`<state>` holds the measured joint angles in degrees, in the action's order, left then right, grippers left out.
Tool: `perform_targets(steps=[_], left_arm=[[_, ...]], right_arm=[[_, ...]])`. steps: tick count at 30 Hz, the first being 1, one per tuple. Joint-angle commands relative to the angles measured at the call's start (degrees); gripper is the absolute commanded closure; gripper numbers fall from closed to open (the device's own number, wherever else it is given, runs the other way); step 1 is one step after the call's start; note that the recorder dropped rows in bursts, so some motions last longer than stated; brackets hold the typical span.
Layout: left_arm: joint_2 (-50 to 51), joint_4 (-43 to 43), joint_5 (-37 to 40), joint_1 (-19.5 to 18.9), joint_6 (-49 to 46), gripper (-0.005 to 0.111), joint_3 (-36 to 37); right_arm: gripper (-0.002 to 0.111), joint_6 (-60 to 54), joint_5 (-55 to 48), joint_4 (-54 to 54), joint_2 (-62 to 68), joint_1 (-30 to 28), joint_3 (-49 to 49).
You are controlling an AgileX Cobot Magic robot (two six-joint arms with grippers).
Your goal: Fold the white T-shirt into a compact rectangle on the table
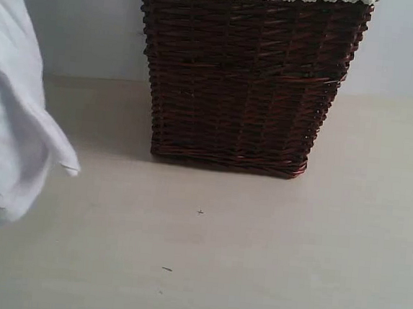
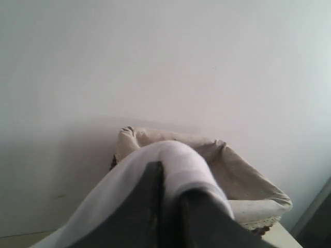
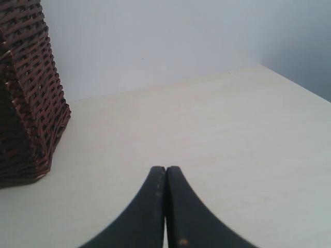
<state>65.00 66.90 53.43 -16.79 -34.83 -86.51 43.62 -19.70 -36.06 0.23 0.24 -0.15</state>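
Basket [image 1: 246, 78] on worktop [image 1: 255, 260] at 12 o'clock, wall [image 1: 94, 29] behind; T-shirt [image 1: 11, 108] hangs at 9 o'clock, L of basket.

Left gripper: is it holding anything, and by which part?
The left gripper holds the white T-shirt, a fold of cloth draped over its fingers; which part of the shirt cannot be told.

1. White T-shirt [image 1: 11, 108]: plain white cloth, bunched, hanging in soft vertical folds at the far left edge of the exterior view, with one small corner poking out to the right.
2. Raised rather than spread flat (lowest fold close to the surface, contact impossible to judge).
3. Seen from the left wrist: draped in a smooth rounded hump over the fingertips of the left gripper [image 2: 170, 181].
4. Table [image 1: 269, 261]: broad, flat, matte cream-beige, marked with a few tiny dark specks near the middle.
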Motion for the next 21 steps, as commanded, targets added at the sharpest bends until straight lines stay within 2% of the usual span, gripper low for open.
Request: perform_targets(steps=[1,4,10,18,21], left_arm=[[-1.01,5.28,7.9,-1.56,0.52,0.107,-0.12],[-1.01,5.28,16.54,-0.85,0.25,0.107,-0.12],[-2.94,3.53,16.54,1.45,-5.97,0.107,3.26],[-3.96,5.54,16.54,1.45,-5.37,0.107,11.03],[-4.33,9.73,16.54,1.45,-5.5,0.107,14.89]], right_arm=[[0.108,-0.25,0.5,-0.48,-0.23,-0.24,0.15],[0.108,-0.25,0.5,-0.48,-0.23,-0.24,0.15],[0.108,-0.25,0.5,-0.48,-0.23,-0.24,0.15],[0.108,-0.25,0.5,-0.48,-0.23,-0.24,0.15],[0.108,-0.25,0.5,-0.48,-0.23,-0.24,0.15]])
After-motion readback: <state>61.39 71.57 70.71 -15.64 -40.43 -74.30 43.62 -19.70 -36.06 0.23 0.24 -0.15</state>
